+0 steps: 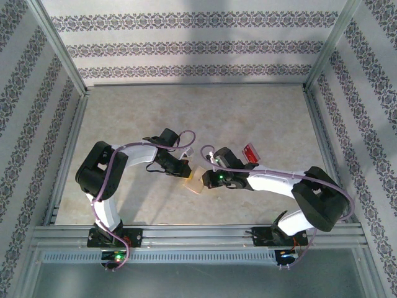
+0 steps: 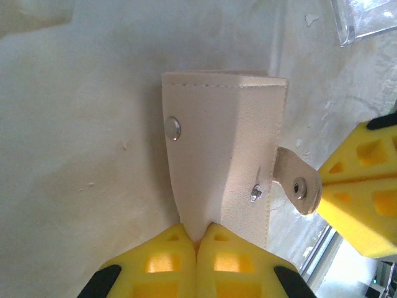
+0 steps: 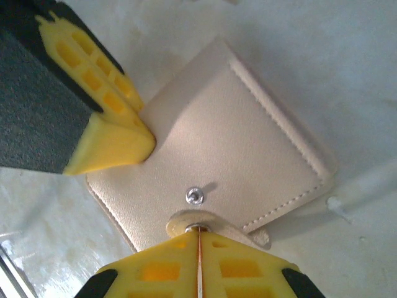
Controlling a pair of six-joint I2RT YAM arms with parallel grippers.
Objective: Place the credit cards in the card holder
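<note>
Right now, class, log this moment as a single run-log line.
left gripper: shut on edge of tan-beige folded card holder | right gripper: shut on its unsnapped tab | bright red flat credit card: on table, outside holder

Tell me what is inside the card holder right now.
Nothing inside shows. The card holder is folded over, with its tan outer faces, snap studs and snap tab visible; its pockets, and any cards in them, are covered.

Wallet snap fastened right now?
No: in the right wrist view the tab sits off the bare stud on the wallet, pinched in the right gripper.
</note>
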